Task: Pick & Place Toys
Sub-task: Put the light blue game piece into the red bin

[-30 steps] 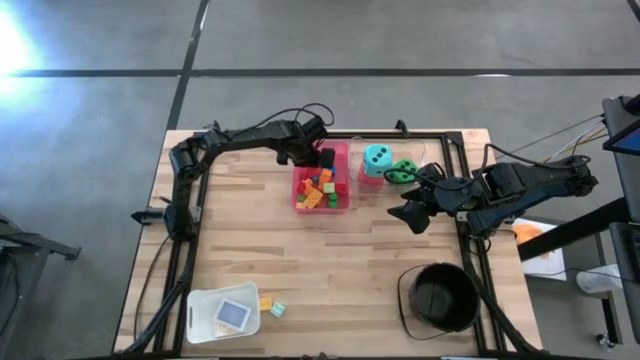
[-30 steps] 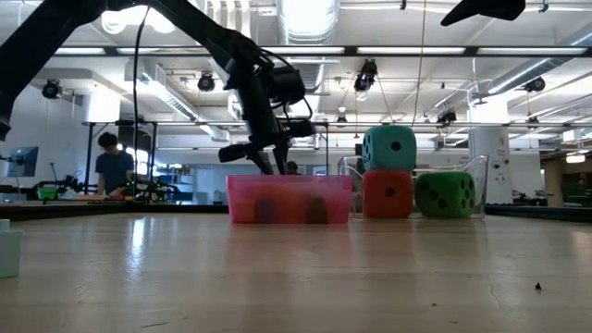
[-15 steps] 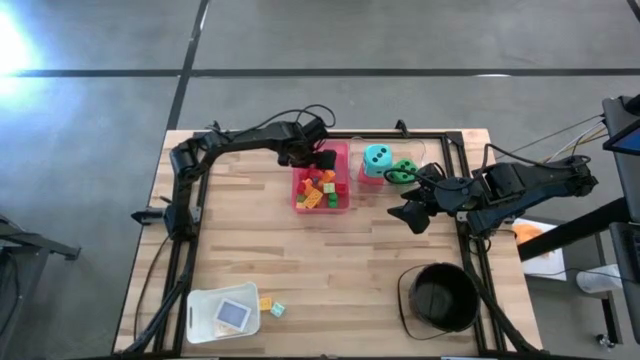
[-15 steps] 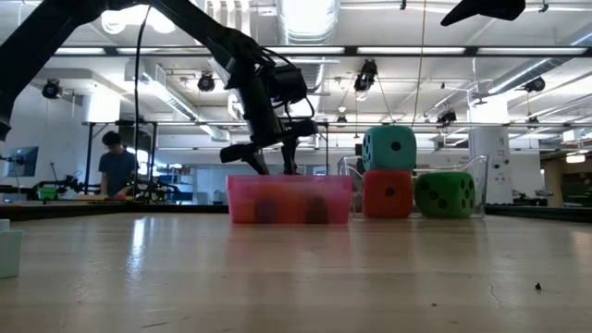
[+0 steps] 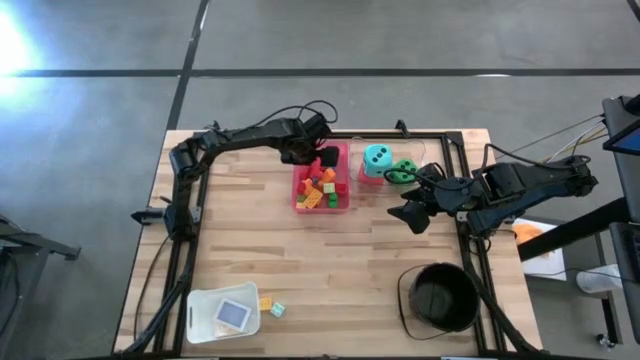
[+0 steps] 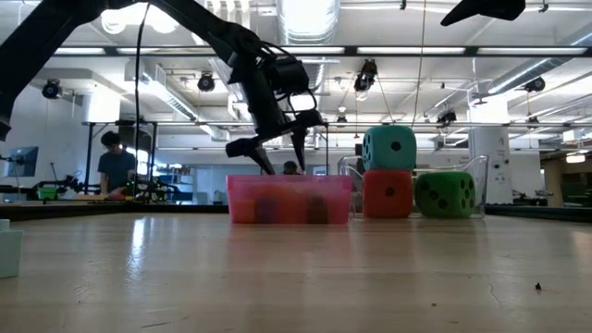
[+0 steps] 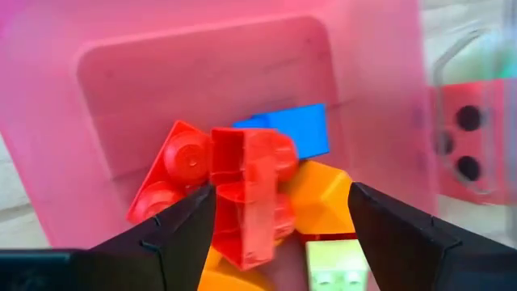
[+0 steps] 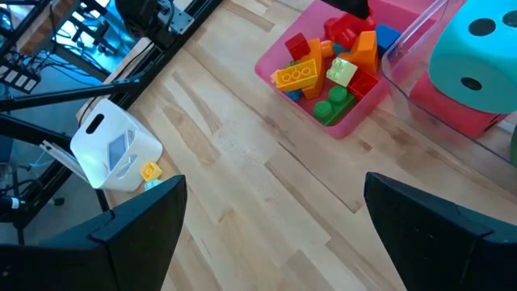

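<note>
Pink tray (image 5: 340, 152) holds the bricks (image 5: 316, 188); the left hand (image 6: 276, 153) hangs open just above them, gripping nothing. The right hand (image 5: 408, 214) waits open near the dice (image 5: 378, 158), over the bench (image 5: 300, 260).

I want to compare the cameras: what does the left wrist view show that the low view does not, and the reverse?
Only the left wrist view: single bricks in the pink tray, a red brick and a blue brick. Only the low view: the whole teal die on the red die, and the green die. Both: the tray and the left gripper with open fingers.
</note>
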